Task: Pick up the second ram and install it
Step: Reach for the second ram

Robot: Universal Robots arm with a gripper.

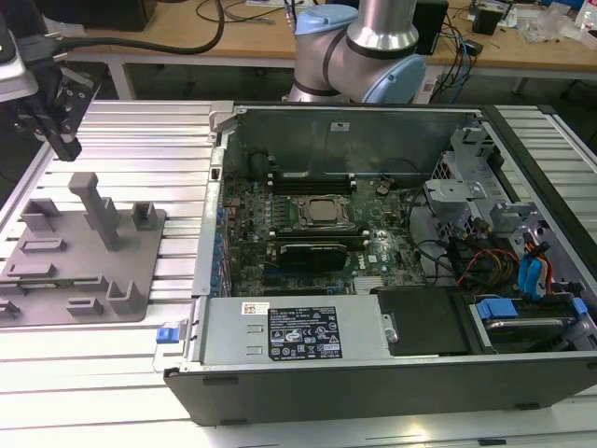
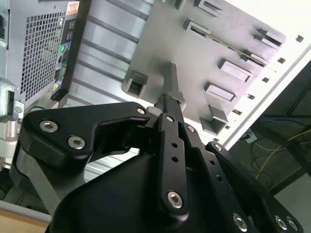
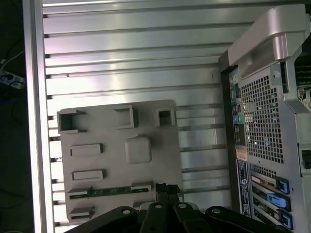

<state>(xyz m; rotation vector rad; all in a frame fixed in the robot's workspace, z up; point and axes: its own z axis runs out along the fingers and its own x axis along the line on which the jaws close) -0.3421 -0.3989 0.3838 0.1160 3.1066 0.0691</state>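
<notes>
The second ram (image 3: 104, 191) is a thin green stick lying flat in a slot of the grey fixture plate (image 3: 107, 165). In the exterior view the ram (image 1: 54, 280) lies near the front of that plate (image 1: 140, 233), at that view's left. My black gripper (image 1: 63, 147) hangs well above the plate's far side, shut, with nothing between its fingers. Both wrist views look down past the closed gripper (image 3: 166, 187) (image 2: 169, 99) onto the plate. Air separates the gripper from the stick.
An open computer case (image 1: 373, 121) fills the middle of the ribbed metal table (image 1: 140, 121), its motherboard and processor socket (image 1: 322, 213) exposed. Its rear panel (image 3: 262, 97) stands beside the plate. Upright grey posts (image 1: 98, 210) rise from the plate.
</notes>
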